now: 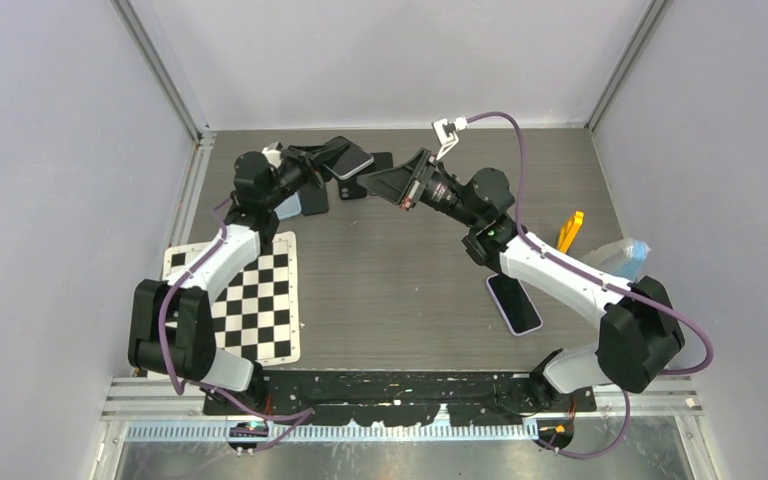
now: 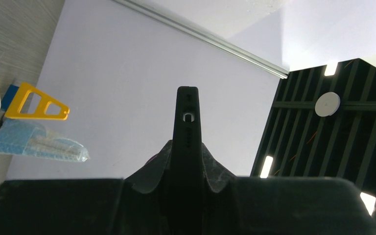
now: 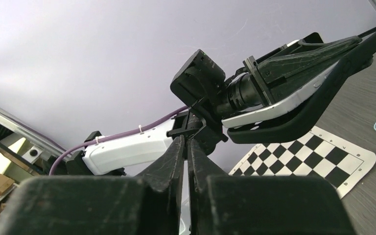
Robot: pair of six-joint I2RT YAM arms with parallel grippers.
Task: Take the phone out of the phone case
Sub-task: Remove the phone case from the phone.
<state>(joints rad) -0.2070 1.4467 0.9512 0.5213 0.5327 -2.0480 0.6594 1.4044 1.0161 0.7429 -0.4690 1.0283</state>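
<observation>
Black case (image 3: 298,125), phone (image 3: 269,110) inside, hung over the table's (image 1: 410,290) far side clamped in the left gripper (image 2: 187,152), with the right gripper (image 3: 186,142) pinched together, empty, just beside it; peeling seemed in hand, and next it needed to hook the case's lip.

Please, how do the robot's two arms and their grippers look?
The left arm and right arm each have white shells between rounded black joints. A purple cable runs along each, with a white connector near the right wrist. The jaws are matte black, wedge-shaped and scuffed. I see faint markings on the left one.
</observation>
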